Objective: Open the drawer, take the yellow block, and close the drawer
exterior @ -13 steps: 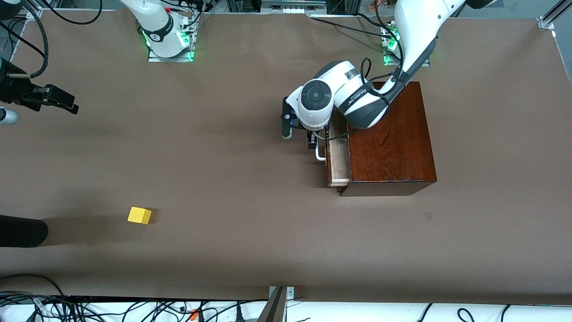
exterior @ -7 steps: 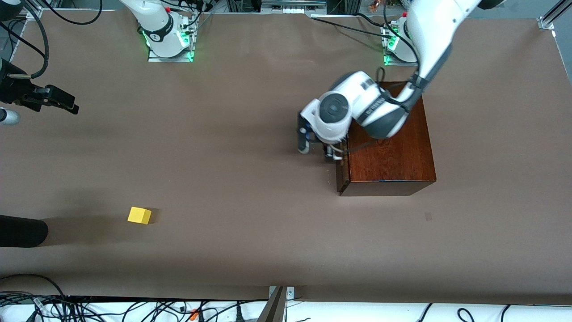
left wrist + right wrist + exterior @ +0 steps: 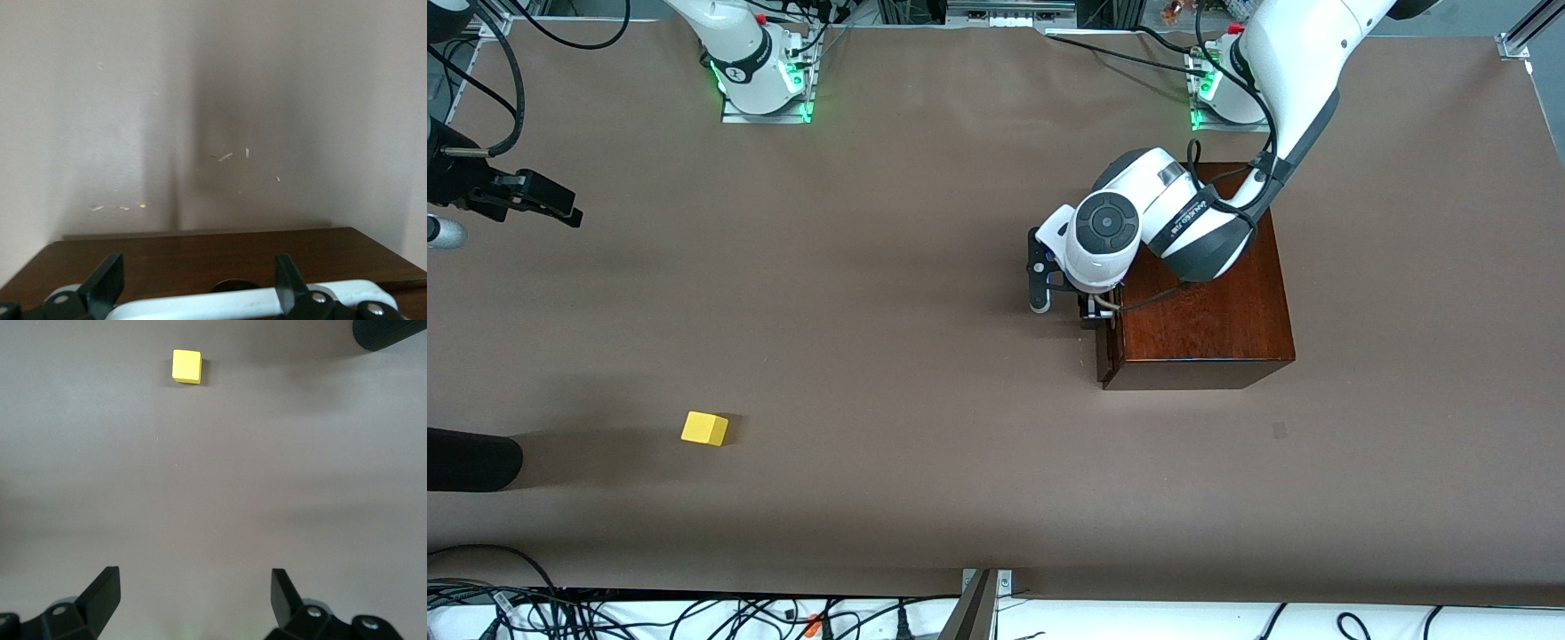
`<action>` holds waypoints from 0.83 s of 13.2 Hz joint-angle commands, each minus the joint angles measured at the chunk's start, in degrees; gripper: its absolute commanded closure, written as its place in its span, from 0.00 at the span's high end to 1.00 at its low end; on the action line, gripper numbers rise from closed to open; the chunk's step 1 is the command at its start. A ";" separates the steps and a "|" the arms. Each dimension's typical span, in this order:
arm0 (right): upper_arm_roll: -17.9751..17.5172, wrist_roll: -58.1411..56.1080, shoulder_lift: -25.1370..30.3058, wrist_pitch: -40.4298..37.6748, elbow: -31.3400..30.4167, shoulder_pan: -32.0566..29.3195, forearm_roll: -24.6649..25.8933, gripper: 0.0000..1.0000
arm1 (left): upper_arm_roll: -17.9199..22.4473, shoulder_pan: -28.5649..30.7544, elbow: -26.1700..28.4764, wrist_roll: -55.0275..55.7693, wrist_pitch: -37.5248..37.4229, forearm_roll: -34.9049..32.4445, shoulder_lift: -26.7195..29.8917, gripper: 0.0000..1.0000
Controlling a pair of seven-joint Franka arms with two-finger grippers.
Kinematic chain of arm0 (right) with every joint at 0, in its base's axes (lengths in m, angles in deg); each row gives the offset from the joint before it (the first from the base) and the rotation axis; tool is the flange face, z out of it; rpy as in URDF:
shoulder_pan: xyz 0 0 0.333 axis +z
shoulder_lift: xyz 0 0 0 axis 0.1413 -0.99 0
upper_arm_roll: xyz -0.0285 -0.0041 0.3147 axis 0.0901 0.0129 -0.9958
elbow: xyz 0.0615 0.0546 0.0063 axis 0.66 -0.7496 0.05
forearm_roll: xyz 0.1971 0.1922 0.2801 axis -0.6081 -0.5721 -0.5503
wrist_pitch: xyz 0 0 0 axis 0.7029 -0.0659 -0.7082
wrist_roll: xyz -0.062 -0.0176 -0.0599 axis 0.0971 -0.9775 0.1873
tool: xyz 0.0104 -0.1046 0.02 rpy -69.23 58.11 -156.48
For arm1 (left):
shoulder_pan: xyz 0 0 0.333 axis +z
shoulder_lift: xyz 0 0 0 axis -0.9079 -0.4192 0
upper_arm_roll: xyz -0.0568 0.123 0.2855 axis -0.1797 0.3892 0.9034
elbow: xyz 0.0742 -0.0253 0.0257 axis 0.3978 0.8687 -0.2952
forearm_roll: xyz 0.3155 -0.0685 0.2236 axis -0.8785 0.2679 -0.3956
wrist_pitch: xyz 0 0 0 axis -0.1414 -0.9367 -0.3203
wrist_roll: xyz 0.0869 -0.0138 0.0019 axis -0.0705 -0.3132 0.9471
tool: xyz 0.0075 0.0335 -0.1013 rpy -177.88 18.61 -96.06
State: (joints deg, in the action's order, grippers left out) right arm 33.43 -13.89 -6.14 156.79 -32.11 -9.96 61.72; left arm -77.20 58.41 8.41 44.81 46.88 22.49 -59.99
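Drawer (image 3: 1106, 342) of the dark reddish-brown wooden box (image 3: 1200, 284), partly open a second ago, now pushed flush.
Left gripper (image 3: 193, 297) spread along the white bar handle (image 3: 220, 303), ungrasped; small yellow cube (image 3: 704, 428) rests on the table toward the right arm's end; right gripper (image 3: 193, 603) waits agape. Lifting away carelessly could snag the handle.

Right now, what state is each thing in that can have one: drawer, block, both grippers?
drawer: pushed in, flush with the wooden box.
white handle: running across both of the left gripper's fingers.
yellow block: lying free on the table, toward the right arm's end.
left gripper: open, at the drawer front.
right gripper: open, empty, waiting over the table.
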 commanded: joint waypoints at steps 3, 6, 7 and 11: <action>-0.09 -0.39 -0.40 -0.27 1.02 -0.01 0.62 1.00 | -4.71 0.66 -2.77 2.44 -1.72 3.30 3.92 1.00; -0.09 -0.39 -0.49 -0.01 1.02 -0.01 0.62 1.00 | -4.54 2.32 -3.90 8.58 -12.05 6.46 9.54 1.00; -0.09 -0.39 -0.49 0.08 1.02 -0.01 0.62 1.00 | -4.54 3.55 -4.95 11.22 -16.01 6.56 10.95 1.00; -0.09 -0.48 -0.49 0.08 0.93 -0.01 0.62 1.00 | -4.10 10.05 -9.97 20.36 -29.91 6.47 15.52 1.00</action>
State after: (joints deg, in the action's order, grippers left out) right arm 33.43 -13.89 -6.23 156.99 -32.11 -9.96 61.73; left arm -81.42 65.31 0.07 61.12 21.55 27.83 -46.54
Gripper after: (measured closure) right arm 0.000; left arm 0.000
